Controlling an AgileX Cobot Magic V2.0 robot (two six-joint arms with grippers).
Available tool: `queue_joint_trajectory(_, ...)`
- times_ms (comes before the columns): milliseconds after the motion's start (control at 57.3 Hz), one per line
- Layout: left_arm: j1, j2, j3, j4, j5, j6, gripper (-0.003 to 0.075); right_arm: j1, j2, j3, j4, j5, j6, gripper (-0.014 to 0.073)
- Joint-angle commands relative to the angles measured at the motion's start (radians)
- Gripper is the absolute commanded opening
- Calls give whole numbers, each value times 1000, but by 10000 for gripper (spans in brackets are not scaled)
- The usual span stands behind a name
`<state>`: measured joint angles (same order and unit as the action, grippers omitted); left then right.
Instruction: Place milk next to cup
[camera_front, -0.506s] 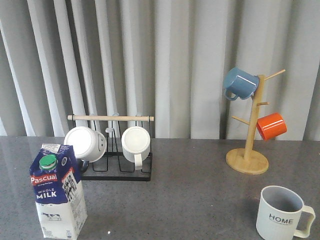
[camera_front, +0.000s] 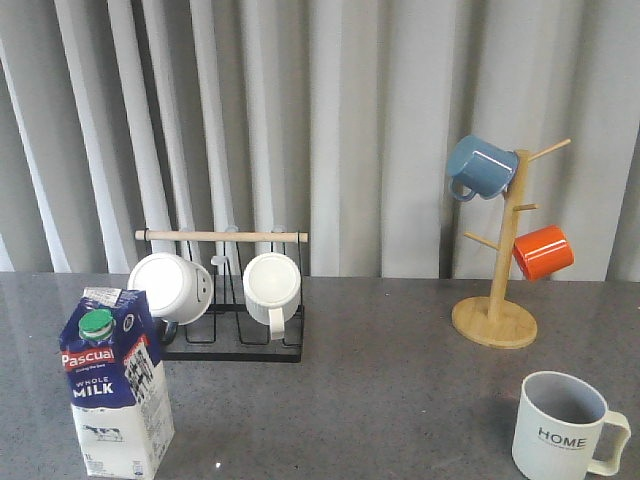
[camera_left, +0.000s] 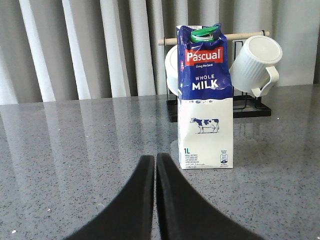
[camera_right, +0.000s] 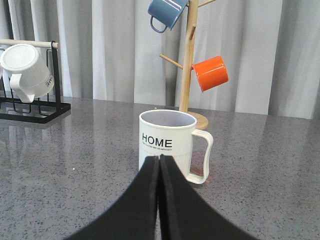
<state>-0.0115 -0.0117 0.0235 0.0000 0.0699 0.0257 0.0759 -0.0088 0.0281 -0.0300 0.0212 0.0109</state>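
The milk (camera_front: 112, 395), a blue-and-white carton with a green cap and red "Pascual" label, stands upright at the front left of the grey table. It also shows in the left wrist view (camera_left: 205, 97), just ahead of my left gripper (camera_left: 155, 159), which is shut and empty. The cup (camera_front: 562, 425), a pale smooth mug marked "HOME", stands at the front right with its handle to the right. It also shows in the right wrist view (camera_right: 167, 141), close in front of my right gripper (camera_right: 159, 160), which is shut and empty. Neither gripper shows in the front view.
A black wire rack (camera_front: 238, 335) with a wooden bar holds two white mugs (camera_front: 272, 285) behind the milk. A wooden mug tree (camera_front: 497, 310) at the back right carries a blue mug (camera_front: 480, 167) and an orange mug (camera_front: 543, 252). Grey curtains hang behind the table.
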Motion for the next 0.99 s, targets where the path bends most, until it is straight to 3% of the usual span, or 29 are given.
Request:
queue_joint_trajectory(0, 1, -11, -20, 0, -70, -3, -6, 0, -18, 9, -4, -79, -5, -8)
queue_joint_trajectory(349, 1, -11, -21, 0, -107, -4, -6, 0, -18, 7, -13, -85, -11, -8)
queue_joint_trajectory(454, 1, -11, -55, -44, -206, -69, -6, 2, -18, -11, 24, -228, 18, -8)
queue_joint_trajectory(558, -2, -2, -185, -41, -255, -63, -6, 1, -11, -117, 10, -329, -11, -8)
queue_joint_trajectory(750, -2, 286, -551, -41, -91, 23, -6, 1, 263, -470, 30, -126, -187, -8)
queue_joint_trajectory(873, -2, 501, -706, -41, 55, 5, -6, 1, 487, -612, 30, 61, -187, -8)
queue_joint_trajectory(977, -2, 635, -737, -43, 92, 5, -6, 1, 594, -631, 30, 85, -165, -8)
